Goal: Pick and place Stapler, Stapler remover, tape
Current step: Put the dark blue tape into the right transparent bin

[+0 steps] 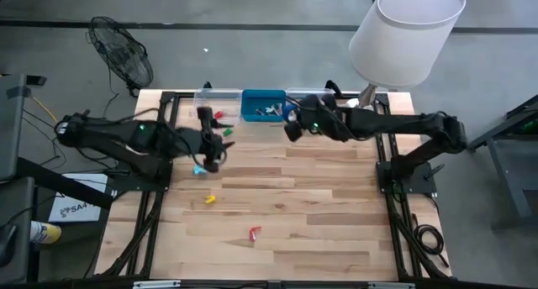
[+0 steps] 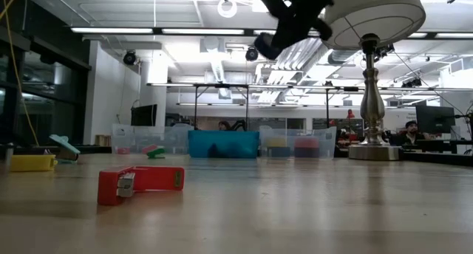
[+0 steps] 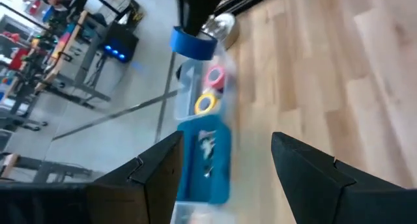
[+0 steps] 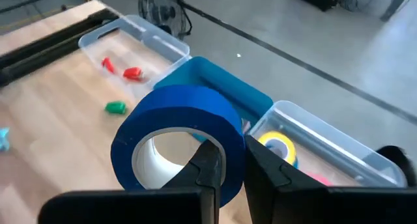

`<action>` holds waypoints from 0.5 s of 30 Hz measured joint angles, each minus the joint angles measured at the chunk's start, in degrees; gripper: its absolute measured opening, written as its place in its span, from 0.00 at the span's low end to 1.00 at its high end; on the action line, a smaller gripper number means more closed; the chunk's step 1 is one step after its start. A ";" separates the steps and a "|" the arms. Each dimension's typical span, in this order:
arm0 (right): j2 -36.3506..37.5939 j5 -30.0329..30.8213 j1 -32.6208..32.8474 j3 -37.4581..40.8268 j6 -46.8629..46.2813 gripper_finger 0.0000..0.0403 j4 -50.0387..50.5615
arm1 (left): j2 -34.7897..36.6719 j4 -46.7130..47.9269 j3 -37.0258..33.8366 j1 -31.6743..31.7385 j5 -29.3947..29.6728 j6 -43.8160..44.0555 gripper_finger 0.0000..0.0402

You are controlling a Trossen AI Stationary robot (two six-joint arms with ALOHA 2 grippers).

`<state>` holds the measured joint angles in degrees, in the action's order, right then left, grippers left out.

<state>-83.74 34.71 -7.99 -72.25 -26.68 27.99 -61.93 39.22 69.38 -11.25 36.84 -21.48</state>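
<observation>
Right wrist view: blue tape roll (image 4: 176,142) is being held in the air, right gripper (image 4: 225,168) clenched on its wall.

High view is showing the right gripper (image 1: 292,126) hanging over the far edge of the table (image 1: 319,205), near the blue bin (image 1: 262,103) and the clear bin (image 4: 339,142) to its right. Yellow tape (image 4: 279,146) and a pink roll are lying in that clear bin. Left gripper (image 1: 210,155) is hovering left of centre, jaws released and holding nothing. A red stapler remover (image 2: 140,184) is lying at the near side, with a yellow piece (image 1: 209,200) to its far left.
</observation>
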 joint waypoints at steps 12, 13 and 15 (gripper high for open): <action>-7.71 -0.81 -10.40 0.00 -1.84 0.08 -10.43 | 14.62 6.56 0.00 9.45 -5.40 -6.85 0.56; -8.24 -0.75 -11.06 0.00 -1.92 0.08 -11.27 | 15.64 6.58 0.00 9.76 -5.59 -7.30 0.56; -9.25 -0.76 -12.38 0.00 -2.69 0.08 -12.52 | 17.43 6.64 0.00 10.20 -5.60 -8.10 0.56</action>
<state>-92.99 33.95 -20.37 -72.25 -29.37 15.47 -44.50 45.86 69.38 -1.05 31.25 -29.58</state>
